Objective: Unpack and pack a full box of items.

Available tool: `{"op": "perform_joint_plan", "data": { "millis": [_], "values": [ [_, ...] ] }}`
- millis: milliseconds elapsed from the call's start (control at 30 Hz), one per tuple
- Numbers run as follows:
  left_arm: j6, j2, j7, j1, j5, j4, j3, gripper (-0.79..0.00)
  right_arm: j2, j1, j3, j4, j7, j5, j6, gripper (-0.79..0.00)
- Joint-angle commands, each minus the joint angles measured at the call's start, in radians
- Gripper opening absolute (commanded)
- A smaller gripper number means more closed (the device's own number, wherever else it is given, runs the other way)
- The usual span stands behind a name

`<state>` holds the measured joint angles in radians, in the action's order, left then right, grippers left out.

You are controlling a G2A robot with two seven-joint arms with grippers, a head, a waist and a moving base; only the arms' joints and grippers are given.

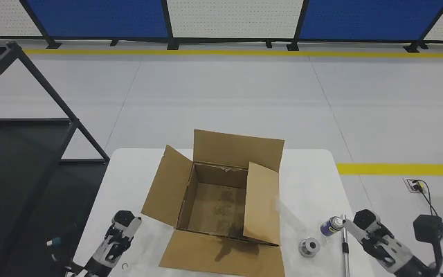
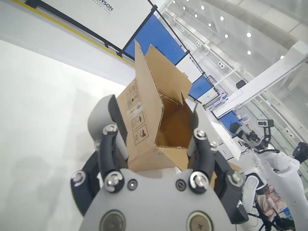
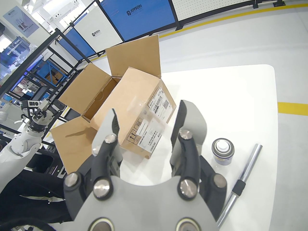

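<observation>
- Overhead: open box mid-worktop, three flaps splayed, right one folded in over the opening, inside apparently bare. Spray can upright, metal ring and rod right of box, just beside right hand. Rod's long axis front to back. Left hand well apart, across the box.
- Left wrist: left hand wide open, holding nothing, facing box.
- Right wrist: right hand spread wide, empty, box ahead; spray can and rod close alongside. Likely the right arm's pickup. Smooth white worktop, pale floor with yellow line, blue-and-white partition panels behind.
</observation>
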<state>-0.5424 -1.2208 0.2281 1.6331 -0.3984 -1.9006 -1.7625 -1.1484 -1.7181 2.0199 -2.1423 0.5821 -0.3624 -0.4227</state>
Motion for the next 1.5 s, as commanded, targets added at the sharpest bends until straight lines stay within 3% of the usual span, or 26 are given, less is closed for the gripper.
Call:
{"op": "perform_joint_plan", "data": {
  "millis": [0,167,233,333,467,700,1200,1467],
  "values": [
    [0.008,0.002,0.032,-0.019,-0.011,0.002,0.017,0.000,0.001,-0.005,0.003,0.005,-0.001,0.002,-0.002,0.000],
    [0.067,0.006,0.094,-0.083,-0.006,0.016,0.042,0.000,0.003,-0.019,0.001,0.017,-0.008,-0.001,-0.010,0.000],
    [0.095,0.008,0.122,-0.106,0.019,0.020,0.048,-0.182,0.004,-0.022,0.001,0.020,-0.013,-0.002,-0.012,0.000],
    [0.128,0.011,0.153,-0.128,0.026,0.021,0.051,-0.570,0.005,-0.024,0.001,0.023,-0.013,0.000,-0.014,0.000],
    [0.150,0.014,0.171,-0.133,0.030,0.019,0.058,-0.785,0.010,-0.024,-0.005,0.021,0.015,-0.018,-0.018,0.000],
    [0.148,0.016,0.156,-0.107,0.050,0.014,0.059,-0.785,0.020,-0.001,-0.048,0.004,0.075,-0.096,-0.026,0.000],
    [0.123,0.015,0.076,-0.020,0.152,-0.015,0.035,-0.785,0.040,0.104,-0.139,0.036,0.212,-0.186,0.114,0.000],
    [0.108,0.015,0.053,0.006,0.172,-0.004,0.038,-0.785,0.057,0.154,-0.221,0.048,0.371,-0.294,0.117,0.000]
  ]
}}
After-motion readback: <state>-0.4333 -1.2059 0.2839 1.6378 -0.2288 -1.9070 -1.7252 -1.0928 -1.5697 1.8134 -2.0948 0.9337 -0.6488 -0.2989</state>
